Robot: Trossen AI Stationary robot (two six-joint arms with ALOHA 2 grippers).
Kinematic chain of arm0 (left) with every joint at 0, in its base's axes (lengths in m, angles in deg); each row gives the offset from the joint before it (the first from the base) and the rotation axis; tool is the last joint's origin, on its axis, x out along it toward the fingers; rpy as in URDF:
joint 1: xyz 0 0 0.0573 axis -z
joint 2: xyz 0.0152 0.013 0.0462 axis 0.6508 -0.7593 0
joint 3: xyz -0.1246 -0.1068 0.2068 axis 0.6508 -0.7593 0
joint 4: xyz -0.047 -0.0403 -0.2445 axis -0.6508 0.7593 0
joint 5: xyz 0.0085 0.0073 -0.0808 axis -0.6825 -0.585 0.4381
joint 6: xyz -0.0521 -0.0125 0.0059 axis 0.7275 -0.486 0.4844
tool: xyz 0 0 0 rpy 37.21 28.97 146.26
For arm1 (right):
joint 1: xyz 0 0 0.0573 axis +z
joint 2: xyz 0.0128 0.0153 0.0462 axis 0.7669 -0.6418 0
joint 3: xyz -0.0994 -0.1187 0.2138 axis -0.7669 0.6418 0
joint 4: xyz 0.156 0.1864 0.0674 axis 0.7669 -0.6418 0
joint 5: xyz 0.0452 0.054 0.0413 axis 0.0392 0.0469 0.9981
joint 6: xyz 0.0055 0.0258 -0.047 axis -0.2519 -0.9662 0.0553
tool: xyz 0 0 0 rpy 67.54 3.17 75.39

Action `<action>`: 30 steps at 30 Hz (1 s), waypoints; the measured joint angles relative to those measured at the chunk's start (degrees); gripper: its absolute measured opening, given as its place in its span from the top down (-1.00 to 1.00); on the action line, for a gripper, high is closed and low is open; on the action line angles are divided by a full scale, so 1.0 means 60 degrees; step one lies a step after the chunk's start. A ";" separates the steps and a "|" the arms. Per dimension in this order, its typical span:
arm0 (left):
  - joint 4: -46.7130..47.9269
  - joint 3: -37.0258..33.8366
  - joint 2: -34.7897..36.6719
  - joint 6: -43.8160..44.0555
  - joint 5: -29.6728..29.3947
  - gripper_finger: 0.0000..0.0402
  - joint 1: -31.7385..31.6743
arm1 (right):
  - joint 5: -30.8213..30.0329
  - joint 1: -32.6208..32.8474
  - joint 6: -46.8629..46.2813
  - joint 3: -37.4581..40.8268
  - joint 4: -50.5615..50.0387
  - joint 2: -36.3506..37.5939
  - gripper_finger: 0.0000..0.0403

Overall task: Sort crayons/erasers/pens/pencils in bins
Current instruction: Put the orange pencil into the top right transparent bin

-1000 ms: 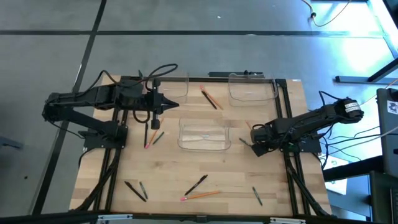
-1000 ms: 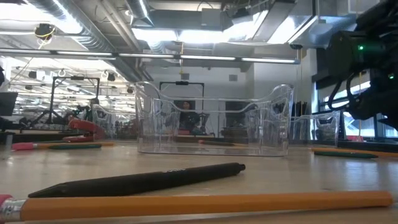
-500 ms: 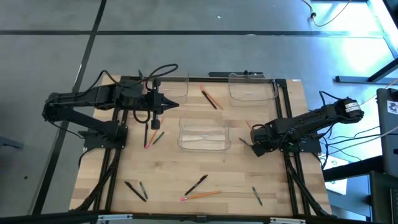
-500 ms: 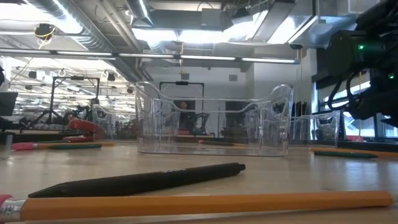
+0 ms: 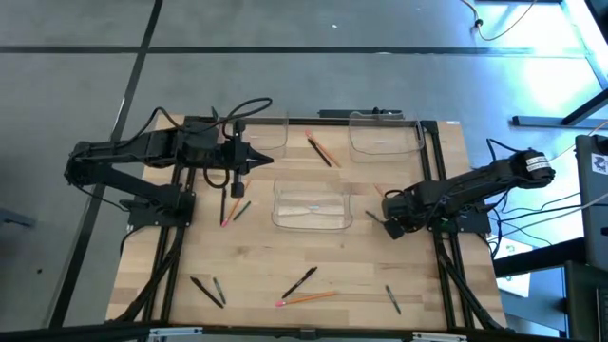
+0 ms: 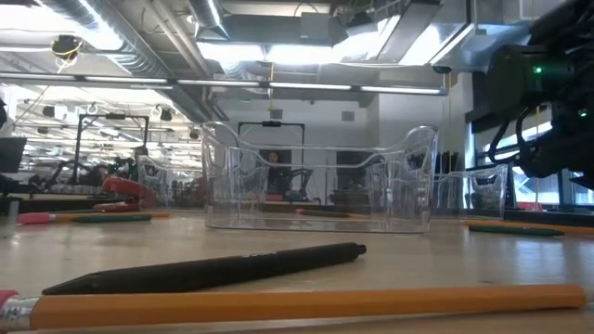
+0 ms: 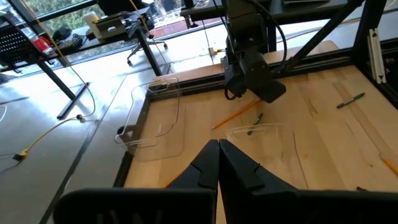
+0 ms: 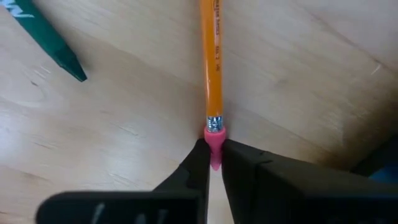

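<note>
My right gripper (image 8: 213, 163) is low over the table's right side (image 5: 388, 226), shut on the pink eraser end of an orange pencil (image 8: 210, 62) that lies on the wood. A green crayon (image 8: 45, 37) lies beside it, untouched. My left gripper (image 7: 217, 158) hovers shut and empty near the far left (image 5: 249, 159). One clear bin (image 5: 309, 206) stands mid-table, and two more (image 5: 385, 133) (image 5: 266, 133) stand at the far edge. My right gripper pinches the pencil's pink eraser tip (image 8: 214, 138) between its two fingertips. The fingers come slanting down and lie in line with the pencil. The pencil's orange shaft runs straight away from the fingers and lies flat on the table.
Loose sticks lie about: a pencil and pen (image 5: 321, 150) at the far middle, several by the left arm (image 5: 233, 204), pens (image 5: 207, 290) at the near left, a pen (image 6: 213, 269) and pencil (image 6: 297, 304) at the near edge, and a crayon (image 5: 392, 299) at the near right.
</note>
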 joint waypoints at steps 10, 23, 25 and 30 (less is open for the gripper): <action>0.0008 -0.0005 0.0000 0.0000 0.0004 1.00 0.0003 | -0.0075 -0.0007 0.0028 -0.0880 -0.0156 0.0024 0.84; 0.0011 -0.0005 0.0000 0.0003 0.0004 1.00 0.0000 | -0.0336 -0.0007 0.1061 -0.3204 -0.2319 0.0035 0.84; 0.0015 -0.0005 0.0000 0.0003 0.0004 1.00 0.0003 | -0.0523 -0.0007 0.1082 -0.3590 -0.2715 0.0036 0.84; 0.0011 -0.0005 0.0000 0.0002 0.0004 1.00 0.0000 | -0.1102 -0.0007 0.1132 -0.4505 -0.3876 0.0043 0.83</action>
